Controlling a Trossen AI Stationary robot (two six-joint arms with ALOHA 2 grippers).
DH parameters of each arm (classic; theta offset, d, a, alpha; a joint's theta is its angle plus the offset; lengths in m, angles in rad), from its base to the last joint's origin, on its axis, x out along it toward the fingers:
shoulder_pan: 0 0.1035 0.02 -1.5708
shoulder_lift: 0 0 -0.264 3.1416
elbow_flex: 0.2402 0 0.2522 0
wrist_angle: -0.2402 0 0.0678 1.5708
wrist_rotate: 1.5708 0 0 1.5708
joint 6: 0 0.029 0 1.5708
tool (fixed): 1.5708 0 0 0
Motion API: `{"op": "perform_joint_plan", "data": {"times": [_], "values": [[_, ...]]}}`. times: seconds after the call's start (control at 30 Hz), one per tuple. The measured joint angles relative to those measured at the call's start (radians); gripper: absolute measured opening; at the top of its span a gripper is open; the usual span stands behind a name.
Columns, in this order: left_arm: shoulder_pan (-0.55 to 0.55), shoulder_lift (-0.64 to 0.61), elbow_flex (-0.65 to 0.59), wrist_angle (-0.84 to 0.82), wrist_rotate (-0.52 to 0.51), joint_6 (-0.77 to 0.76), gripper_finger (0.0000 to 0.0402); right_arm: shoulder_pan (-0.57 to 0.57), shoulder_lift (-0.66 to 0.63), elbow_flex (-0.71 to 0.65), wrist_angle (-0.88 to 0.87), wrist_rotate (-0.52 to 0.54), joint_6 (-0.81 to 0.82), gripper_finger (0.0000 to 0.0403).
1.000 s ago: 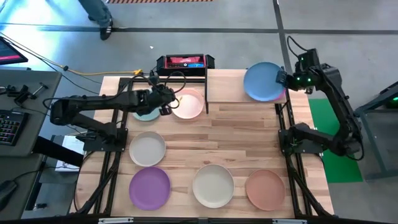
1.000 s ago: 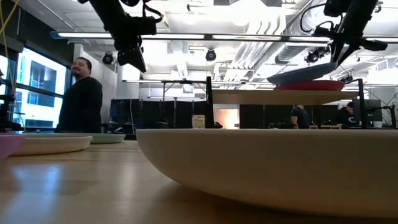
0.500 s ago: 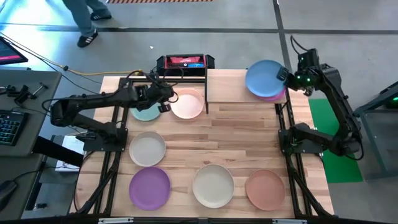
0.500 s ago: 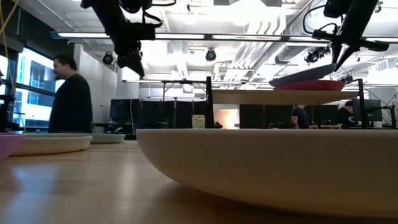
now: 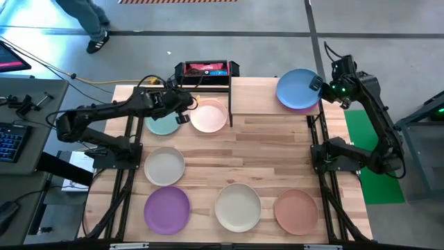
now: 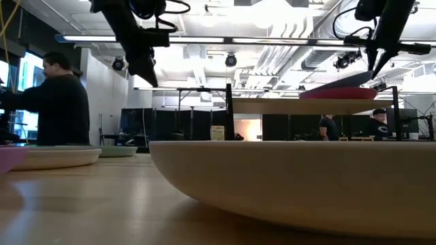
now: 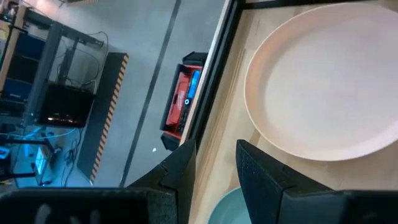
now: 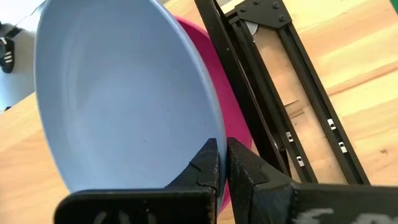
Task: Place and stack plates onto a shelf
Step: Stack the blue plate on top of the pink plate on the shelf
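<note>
red-black case [image 5: 206, 69] | keyboard [image 5: 8, 142] | walking person's legs [image 5: 87, 23] | table [image 5: 270, 156]

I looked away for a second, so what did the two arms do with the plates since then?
The right end effector, shut on the blue plate, carried it further over the magenta plate on the shelf and lowered it. The left end effector drifted slightly near the teal plate and pink plate. The other plates stayed put.

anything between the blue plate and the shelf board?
Yes: the magenta plate lies on the shelf, under the blue plate that the right gripper grips by its rim. The right wrist view shows it best.
</note>
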Motion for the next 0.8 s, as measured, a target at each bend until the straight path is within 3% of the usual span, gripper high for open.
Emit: {"op": "perform_joint_plan", "data": {"times": [0.8], "values": [[0.008,0.000,0.000,0.002,0.000,0.017,0.0106,0.008,0.089,0.000,0.020,0.000,-0.029,0.0000]]}}
